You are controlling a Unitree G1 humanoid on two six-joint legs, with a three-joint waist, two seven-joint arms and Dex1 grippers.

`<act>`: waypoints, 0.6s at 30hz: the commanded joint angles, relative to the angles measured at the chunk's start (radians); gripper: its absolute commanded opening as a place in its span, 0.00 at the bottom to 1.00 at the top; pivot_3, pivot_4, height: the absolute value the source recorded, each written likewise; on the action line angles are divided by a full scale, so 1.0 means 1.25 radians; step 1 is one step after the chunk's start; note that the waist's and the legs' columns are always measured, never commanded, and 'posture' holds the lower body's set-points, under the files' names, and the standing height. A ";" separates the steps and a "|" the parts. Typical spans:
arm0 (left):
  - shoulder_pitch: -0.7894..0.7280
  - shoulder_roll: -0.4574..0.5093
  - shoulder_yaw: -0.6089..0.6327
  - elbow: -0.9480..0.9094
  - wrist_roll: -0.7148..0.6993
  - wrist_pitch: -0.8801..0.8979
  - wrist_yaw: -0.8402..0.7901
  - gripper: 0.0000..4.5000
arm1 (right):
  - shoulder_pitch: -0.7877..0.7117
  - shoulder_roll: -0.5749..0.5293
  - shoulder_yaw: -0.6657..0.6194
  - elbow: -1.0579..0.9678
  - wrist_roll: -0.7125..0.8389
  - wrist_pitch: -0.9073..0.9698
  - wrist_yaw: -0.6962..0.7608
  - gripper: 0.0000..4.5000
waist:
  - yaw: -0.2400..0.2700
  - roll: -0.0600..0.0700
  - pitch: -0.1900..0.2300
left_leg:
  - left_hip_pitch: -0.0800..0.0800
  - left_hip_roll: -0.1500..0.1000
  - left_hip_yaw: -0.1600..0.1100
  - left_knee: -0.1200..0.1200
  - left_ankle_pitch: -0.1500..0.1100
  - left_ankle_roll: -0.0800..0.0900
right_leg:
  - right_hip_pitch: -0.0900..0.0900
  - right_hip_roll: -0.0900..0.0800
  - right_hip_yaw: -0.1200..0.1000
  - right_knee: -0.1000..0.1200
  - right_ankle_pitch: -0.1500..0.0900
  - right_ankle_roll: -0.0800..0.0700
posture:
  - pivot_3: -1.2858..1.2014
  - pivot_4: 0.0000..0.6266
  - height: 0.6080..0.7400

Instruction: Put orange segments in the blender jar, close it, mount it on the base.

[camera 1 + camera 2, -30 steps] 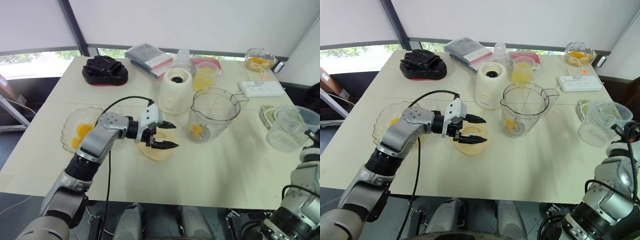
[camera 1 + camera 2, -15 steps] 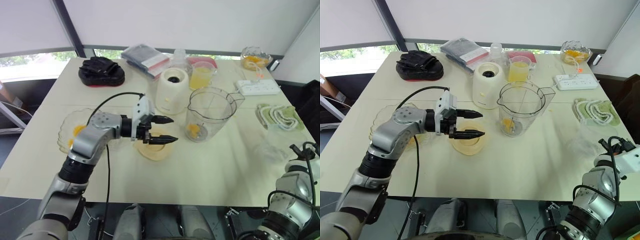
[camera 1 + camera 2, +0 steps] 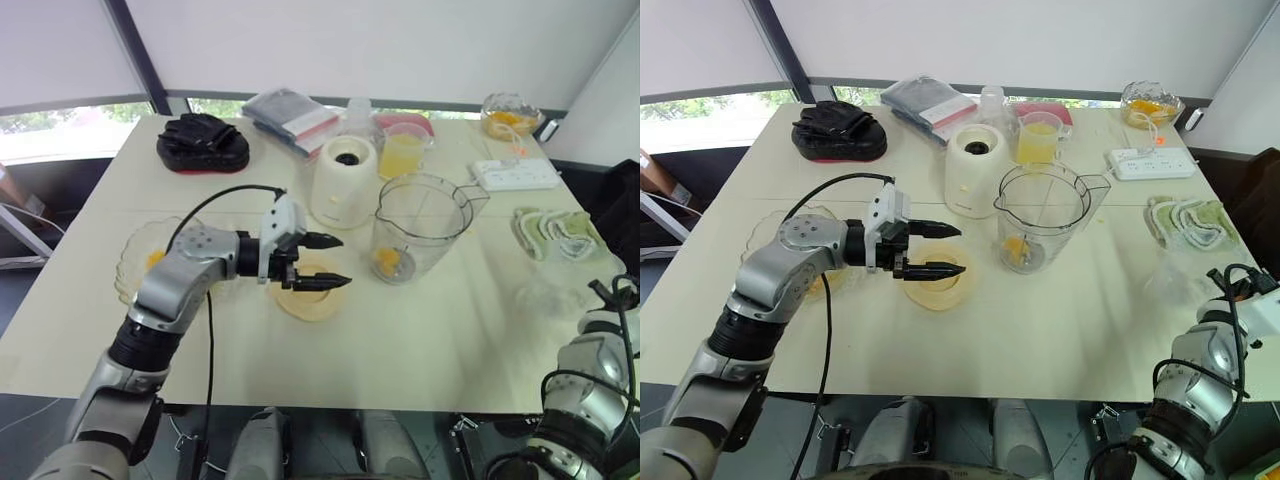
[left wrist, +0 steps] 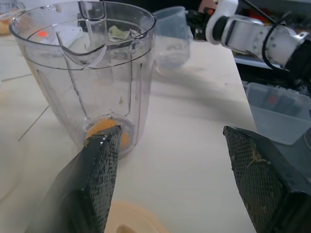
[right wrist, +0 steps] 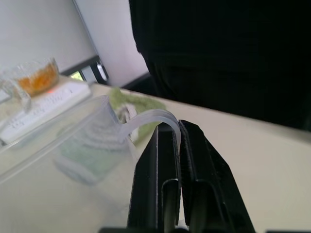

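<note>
The blender jar (image 3: 427, 222) stands upright mid-table with no lid on, and orange segments (image 3: 391, 262) lie at its bottom. The cream-white base (image 3: 346, 182) stands just behind and left of it. My left gripper (image 3: 344, 262) hovers open over a flat cream lid (image 3: 312, 298), pointing at the jar, with nothing between its fingers (image 4: 99, 170). More orange segments (image 3: 155, 261) lie in a scalloped glass dish (image 3: 133, 283) at the left. My right gripper (image 5: 175, 127) is shut on the handle of a clear plastic cup (image 5: 92, 145) by the table's right edge.
A cup of yellow juice (image 3: 405, 153) stands behind the base. At the back are black gloves (image 3: 202, 141), a dark pouch (image 3: 290, 109), a glass bowl of fruit (image 3: 505, 116) and a power strip (image 3: 520, 177). A green and white cloth (image 3: 556, 232) lies at the right.
My right arm has sunk toward the table's near right edge with the clear cup, uncovering the green and white cloth. The left gripper has stayed over the lid.
</note>
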 commanded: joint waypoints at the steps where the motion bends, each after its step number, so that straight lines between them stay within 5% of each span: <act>1: 0.003 0.009 0.007 -0.030 -0.006 0.002 0.001 0.77 | -0.001 -0.023 -0.004 0.040 0.006 -0.061 0.013 0.01 | 0.001 0.000 0.000 | 0.000 0.000 0.000 0.000 0.000 0.000 | 0.000 0.000 0.000 0.000 0.000 0.000 | 0.52 0.24 1.00; 18: 0.014 0.007 -0.005 -0.043 -0.001 0.004 0.012 0.77 | 0.125 0.021 0.062 0.052 0.016 -0.078 0.019 0.01 | 0.000 -0.001 0.000 | 0.002 0.001 0.000 0.000 0.000 0.000 | 0.003 0.000 0.000 0.000 0.000 0.000 | 0.52 0.24 1.00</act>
